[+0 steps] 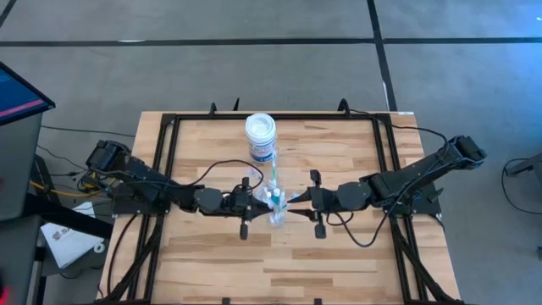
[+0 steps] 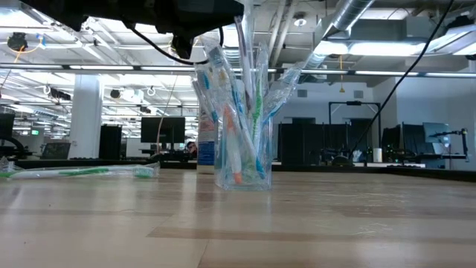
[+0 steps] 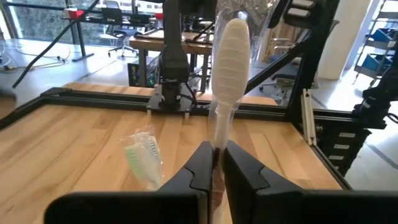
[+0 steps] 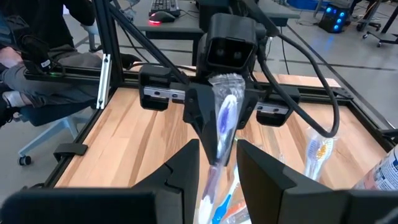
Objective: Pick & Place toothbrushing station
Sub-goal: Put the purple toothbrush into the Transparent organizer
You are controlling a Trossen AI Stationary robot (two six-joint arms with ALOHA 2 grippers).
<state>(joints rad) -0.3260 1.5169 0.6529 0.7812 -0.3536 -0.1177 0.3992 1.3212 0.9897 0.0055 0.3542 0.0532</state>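
Toothbrushes (image 2: 242,112) upright in clear cup (image 2: 243,170) mid-tabletop (image 1: 339,246) (white jar (image 1: 261,135) behind), left tool (image 3: 214,163) clenched on wrapped toothbrush (image 3: 227,74), right tool (image 4: 217,163) part open and empty.

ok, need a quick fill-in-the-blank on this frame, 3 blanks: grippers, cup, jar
1. The left gripper is shut on a wrapped ____.
2. The clear cup stands upright and holds several ____.
3. In the high view, the white jar stands on the table, ____ from both grippers.

Missing words: toothbrush; toothbrushes; apart
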